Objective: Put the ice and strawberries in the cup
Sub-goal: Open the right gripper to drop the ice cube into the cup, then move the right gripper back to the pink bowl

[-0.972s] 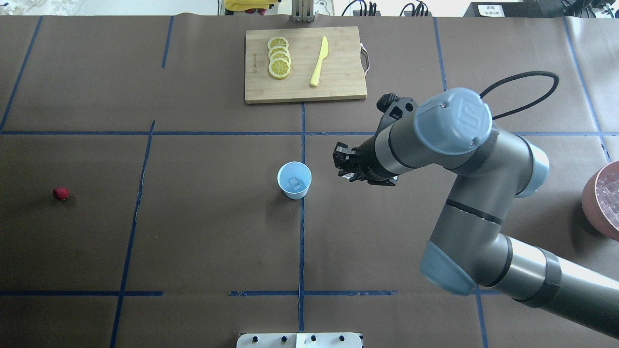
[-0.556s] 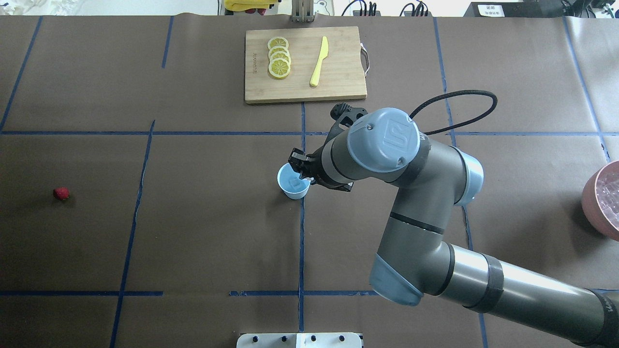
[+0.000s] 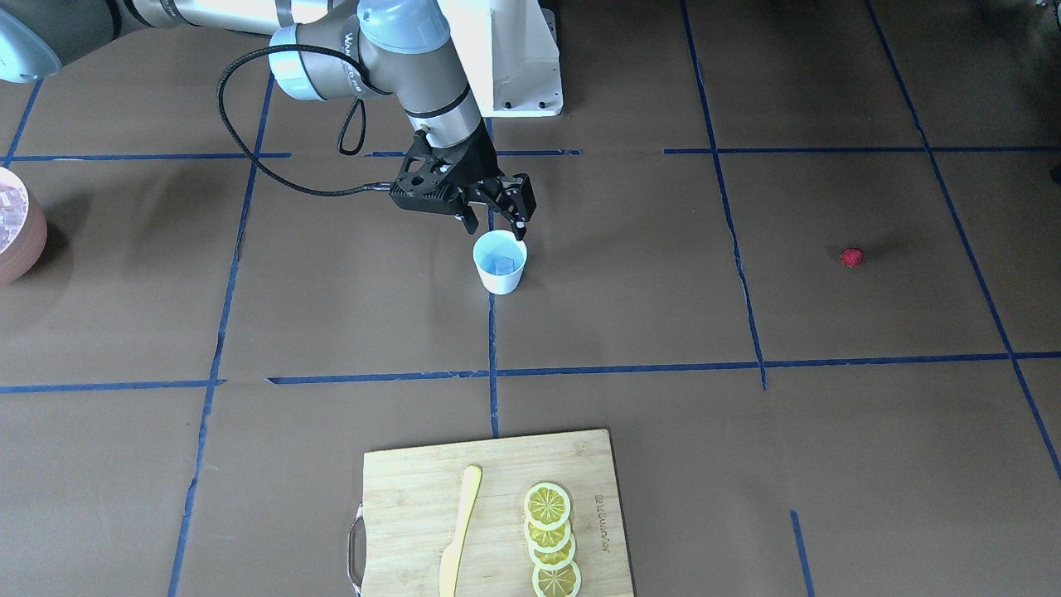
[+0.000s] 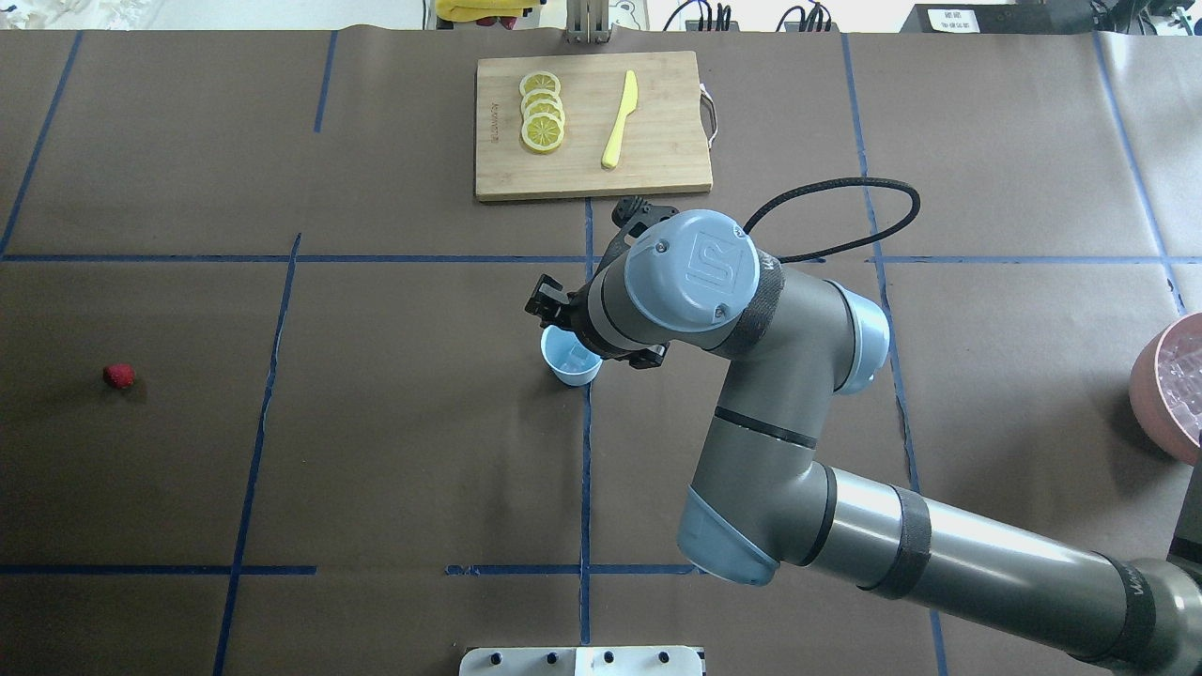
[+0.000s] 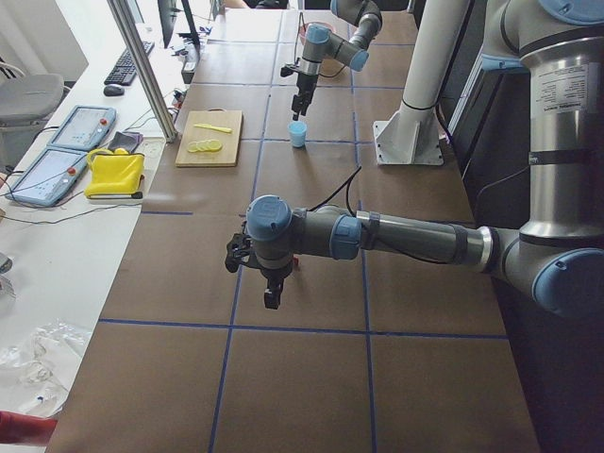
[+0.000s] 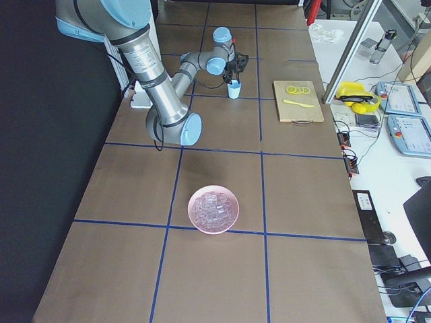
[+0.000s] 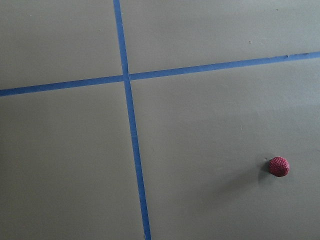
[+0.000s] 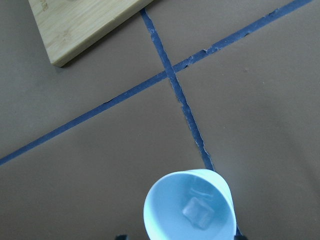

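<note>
A brown desk (image 4: 376,469) crossed by blue tape lines is shown. The right arm (image 4: 798,329) is stretched to its middle, while the left arm (image 5: 396,236) is held low over the robot's left end. A wooden cutting board (image 4: 657,150) is laid at the far edge, and a pink bowl (image 4: 1146,394) filled with a heap of ice (image 6: 213,210) is set at the far right end. The cup (image 3: 500,278) is stood upright at the centre, on a tape line. The right tool (image 3: 496,224) is poised just above the cup's rim with its fingers spread apart and nothing between them. The left tool (image 5: 274,288) is seen only from the side, so whether it is apart or together cannot be told. 4 lemon slices (image 4: 542,122) and a yellow knife (image 4: 620,120) are laid on the board. The strawberry (image 4: 118,376) is left on the bare desk, well apart from the cup and on the robot's left. 2 ice cubes (image 8: 197,210) are seen inside the cup.
</note>
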Available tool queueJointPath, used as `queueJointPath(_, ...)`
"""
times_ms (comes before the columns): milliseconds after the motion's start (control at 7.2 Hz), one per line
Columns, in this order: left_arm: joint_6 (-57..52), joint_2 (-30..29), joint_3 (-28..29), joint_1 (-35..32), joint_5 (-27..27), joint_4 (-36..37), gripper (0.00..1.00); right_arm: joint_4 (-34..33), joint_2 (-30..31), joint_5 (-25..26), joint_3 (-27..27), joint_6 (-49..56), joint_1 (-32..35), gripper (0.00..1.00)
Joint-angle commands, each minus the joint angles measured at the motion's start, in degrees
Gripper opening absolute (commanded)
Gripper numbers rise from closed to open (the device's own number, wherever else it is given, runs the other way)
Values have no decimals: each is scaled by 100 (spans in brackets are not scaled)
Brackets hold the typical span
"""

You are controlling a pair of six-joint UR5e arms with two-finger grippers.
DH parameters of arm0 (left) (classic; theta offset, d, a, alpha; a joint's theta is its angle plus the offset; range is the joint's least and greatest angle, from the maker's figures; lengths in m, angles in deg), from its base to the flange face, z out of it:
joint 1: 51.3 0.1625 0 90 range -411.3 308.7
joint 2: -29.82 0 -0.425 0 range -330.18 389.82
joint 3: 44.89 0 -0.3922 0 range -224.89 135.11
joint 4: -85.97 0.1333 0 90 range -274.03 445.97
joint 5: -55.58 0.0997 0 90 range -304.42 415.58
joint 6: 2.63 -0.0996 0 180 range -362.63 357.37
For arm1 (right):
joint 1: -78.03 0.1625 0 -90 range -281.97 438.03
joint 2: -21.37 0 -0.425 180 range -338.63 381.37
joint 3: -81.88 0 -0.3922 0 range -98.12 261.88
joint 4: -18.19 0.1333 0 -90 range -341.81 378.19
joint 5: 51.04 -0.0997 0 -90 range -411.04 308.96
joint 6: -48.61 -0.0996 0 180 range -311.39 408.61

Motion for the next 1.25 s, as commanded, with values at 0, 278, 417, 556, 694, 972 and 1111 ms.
queueJointPath(0, 0, 6, 2, 0, -137, -2, 100, -16, 169, -15, 165, 15, 165, 78)
queueJointPath(278, 9, 6, -6, 0, -165, -2, 100, -16, 1543, -216, 1400, 120, 542, 72)
queueJointPath(417, 0, 6, -6, 0, -165, -2, 100, -8, 2142, -792, 1728, 686, 997, 71)
queueJointPath(556, 9, 6, -6, -9, -174, -2, 100, 45, 2800, -1294, 1932, 1344, 1454, 71)
queueJointPath(694, 0, 75, -67, -9, -165, -2, 100, 80, 3486, -1542, 2108, 2282, 1859, 71)
queueJointPath(972, 9, 190, -226, -9, -174, -2, 100, 72, 4534, -2411, 2022, 4678, 3087, 71)
queueJointPath(1111, 9, 190, -217, 0, -174, -2, 100, 63, 4843, -2632, 1813, 5952, 3702, 71)
